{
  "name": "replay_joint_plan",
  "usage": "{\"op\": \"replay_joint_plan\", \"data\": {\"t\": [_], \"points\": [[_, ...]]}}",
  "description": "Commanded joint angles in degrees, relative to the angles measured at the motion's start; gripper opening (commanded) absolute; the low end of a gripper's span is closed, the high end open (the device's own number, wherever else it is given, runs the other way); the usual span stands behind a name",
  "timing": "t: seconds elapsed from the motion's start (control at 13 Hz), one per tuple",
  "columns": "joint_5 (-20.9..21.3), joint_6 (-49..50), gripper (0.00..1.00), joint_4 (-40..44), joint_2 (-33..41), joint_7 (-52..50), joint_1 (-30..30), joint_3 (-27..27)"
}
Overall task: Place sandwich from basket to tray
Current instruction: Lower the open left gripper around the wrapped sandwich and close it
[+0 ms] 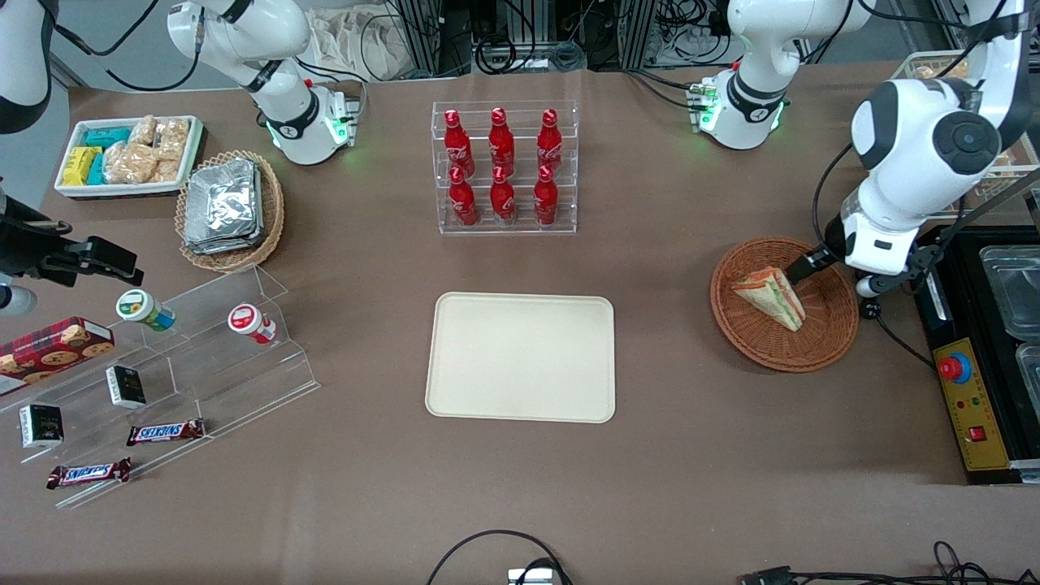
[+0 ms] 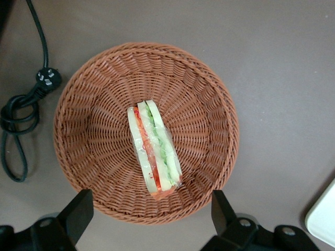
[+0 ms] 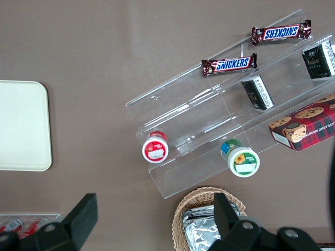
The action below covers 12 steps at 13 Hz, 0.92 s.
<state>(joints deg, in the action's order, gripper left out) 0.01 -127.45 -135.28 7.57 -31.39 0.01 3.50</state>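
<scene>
Nothing moved yet. Sandwich lies in basket, cut edge up, at working arm's end of table. My gripper hovers over basket, fingers spread wide, holding nothing. Tray mid-table, bare. Left to do, I reckon: descend, grasp, carry to tray, release.

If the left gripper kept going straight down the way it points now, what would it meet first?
Probably the wrapped triangular white-bread sandwich lying in the round reddish-brown wicker basket: the left gripper, fingers open, hangs above the basket, though its height is unclear.
</scene>
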Motion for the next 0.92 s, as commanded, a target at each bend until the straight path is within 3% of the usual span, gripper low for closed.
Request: {"op": "replay_joint_plan", "data": {"t": [0.0, 0.85], "points": [[0.25, -5.69, 1.00, -5.07, 1.75, -2.53, -0.36, 0.19], [0.34, -23.10, 1.00, -11.14, -7.29, -8.68, -0.80, 0.19]]}}
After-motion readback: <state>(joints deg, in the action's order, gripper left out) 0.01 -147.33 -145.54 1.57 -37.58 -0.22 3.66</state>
